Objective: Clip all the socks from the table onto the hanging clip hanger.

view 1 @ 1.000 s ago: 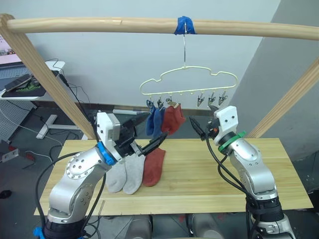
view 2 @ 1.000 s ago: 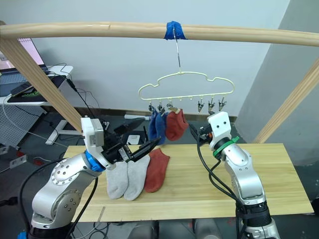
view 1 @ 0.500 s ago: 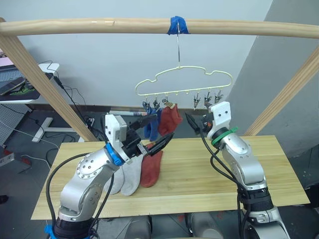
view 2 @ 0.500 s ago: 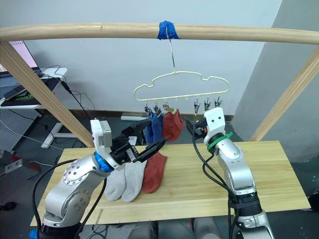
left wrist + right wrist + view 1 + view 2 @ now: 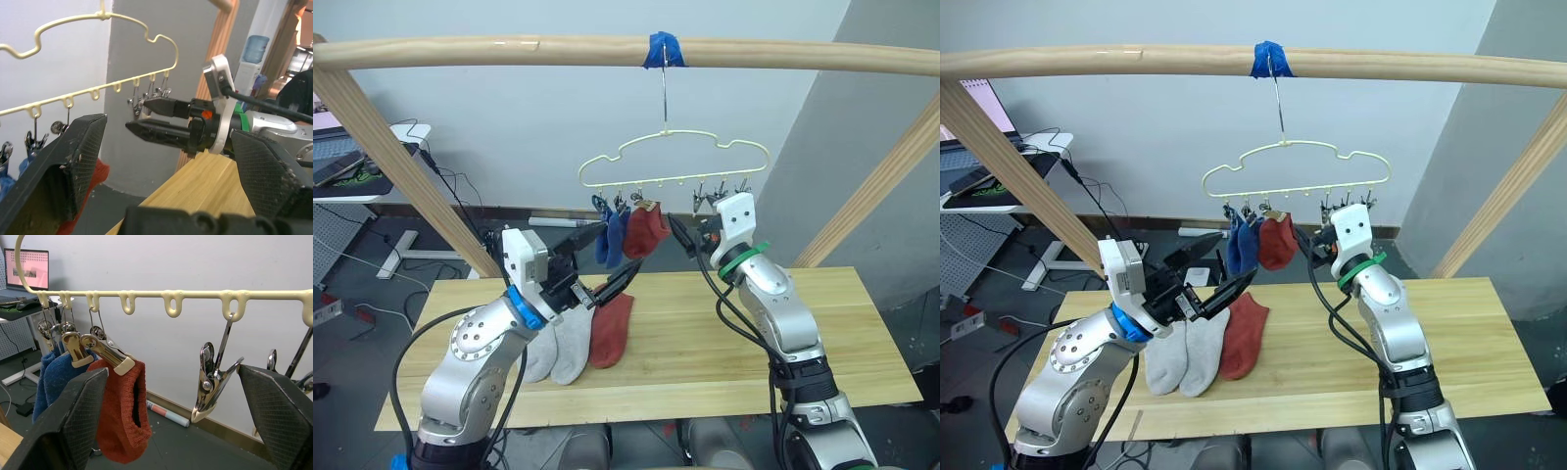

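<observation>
While three socks lie flat on the surface (image 5: 705, 343), two grey socks (image 5: 558, 343) and a red sock (image 5: 612, 328) side by side with long axes running away from the robot, left jaws (image 5: 607, 284) hover wide open, empty, well above the red one; left arm is nearer. Farther, right jaws (image 5: 685, 240) gape empty beside free clips (image 5: 212, 382) on the hanger (image 5: 675, 162), which holds two blue socks (image 5: 607, 240) and a clipped red sock (image 5: 646, 233).
</observation>
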Robot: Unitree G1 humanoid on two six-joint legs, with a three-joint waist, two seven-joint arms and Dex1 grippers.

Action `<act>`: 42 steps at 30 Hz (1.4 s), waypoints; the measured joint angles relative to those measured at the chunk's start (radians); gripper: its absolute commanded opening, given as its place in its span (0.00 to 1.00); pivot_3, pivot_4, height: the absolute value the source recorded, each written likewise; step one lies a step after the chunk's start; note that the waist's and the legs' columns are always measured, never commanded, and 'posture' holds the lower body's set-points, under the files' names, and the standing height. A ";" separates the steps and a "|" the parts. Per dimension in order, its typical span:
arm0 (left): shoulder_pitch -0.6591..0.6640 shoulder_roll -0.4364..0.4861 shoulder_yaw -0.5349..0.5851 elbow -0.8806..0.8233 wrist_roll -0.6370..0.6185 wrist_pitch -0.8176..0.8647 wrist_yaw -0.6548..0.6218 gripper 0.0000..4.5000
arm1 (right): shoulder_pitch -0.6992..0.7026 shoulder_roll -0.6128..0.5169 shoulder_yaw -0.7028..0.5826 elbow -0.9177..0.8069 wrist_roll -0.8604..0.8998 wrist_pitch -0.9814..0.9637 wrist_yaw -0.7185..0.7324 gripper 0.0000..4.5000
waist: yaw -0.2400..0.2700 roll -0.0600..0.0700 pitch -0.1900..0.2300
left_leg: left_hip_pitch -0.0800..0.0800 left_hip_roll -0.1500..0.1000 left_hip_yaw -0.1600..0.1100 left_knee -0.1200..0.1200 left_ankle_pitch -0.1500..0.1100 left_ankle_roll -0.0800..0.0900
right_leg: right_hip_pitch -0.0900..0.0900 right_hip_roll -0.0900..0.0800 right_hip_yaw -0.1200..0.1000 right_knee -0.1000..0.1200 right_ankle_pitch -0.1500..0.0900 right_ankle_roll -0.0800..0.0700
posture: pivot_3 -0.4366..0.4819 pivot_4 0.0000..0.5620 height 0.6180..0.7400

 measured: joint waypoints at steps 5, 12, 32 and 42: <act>0.008 0.004 0.000 -0.003 0.001 0.000 -0.001 1.00 | -0.028 0.006 0.000 0.027 0.000 -0.018 -0.011 0.98 | 0.000 0.000 0.000 | 0.000 0.000 0.000 0.000 0.000 0.000 | 0.000 0.000 0.000 0.001 0.000 0.000 | 0.46 0.21 1.00; 0.000 0.004 0.000 -0.003 0.002 0.000 0.002 1.00 | -0.033 0.021 0.002 0.030 0.002 -0.021 -0.010 0.98 | 0.000 0.000 0.000 | 0.000 0.000 0.000 0.000 0.000 0.000 | 0.000 0.000 0.000 0.001 0.000 0.000 | 0.46 0.23 1.00; 0.001 0.002 -0.005 -0.003 0.006 0.000 0.021 1.00 | -0.070 0.042 -0.004 0.068 0.011 -0.029 -0.011 0.98 | 0.001 0.000 0.000 | 0.000 0.000 0.000 0.000 0.000 0.000 | 0.000 0.000 0.000 0.001 0.001 -0.001 | 0.47 0.23 1.00; -0.002 0.002 -0.006 -0.003 0.010 0.000 0.022 1.00 | -0.079 0.044 -0.011 0.085 0.011 -0.030 -0.011 0.85 | 0.001 0.000 0.000 | 0.000 0.000 0.000 0.000 0.000 0.000 | 0.000 0.000 0.000 0.001 0.001 -0.001 | 0.46 0.23 1.00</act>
